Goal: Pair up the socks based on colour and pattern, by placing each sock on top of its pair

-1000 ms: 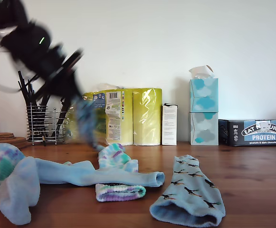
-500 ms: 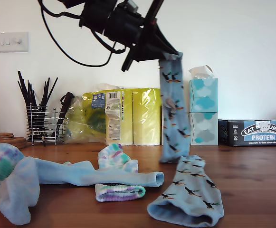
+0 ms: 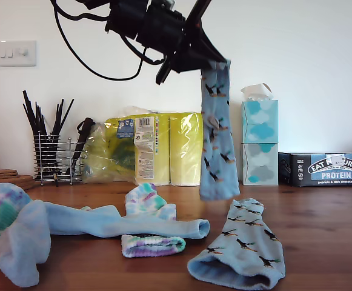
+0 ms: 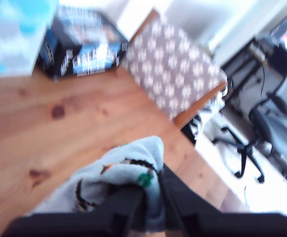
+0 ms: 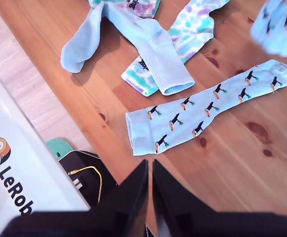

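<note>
My first gripper (image 3: 214,60) (image 4: 153,190) is high above the table, shut on the cuff of a bird-print sock (image 3: 215,133) (image 4: 128,165). That sock hangs straight down, its toe just above the far end of the matching bird-print sock (image 3: 242,245) (image 5: 202,113) lying flat. A plain light blue sock (image 3: 115,221) (image 5: 153,44) lies across a tie-dye sock (image 3: 146,200) (image 5: 192,29). Another plain blue sock (image 3: 21,248) and another tie-dye sock (image 3: 0,206) lie at the exterior view's left. My second gripper (image 5: 149,165) is shut on nothing, high over the table's near edge.
Along the back wall stand a wire utensil rack (image 3: 54,157), yellow paper rolls (image 3: 163,148), a white carton (image 3: 215,159), stacked tissue boxes (image 3: 259,142) and a dark protein bar box (image 3: 330,168). Wooden boards (image 3: 3,177) lie at the exterior view's far left.
The first arm swung from the exterior view's left to the middle, carrying the bird-print sock. The sock's toe then rose off the lying matching sock.
</note>
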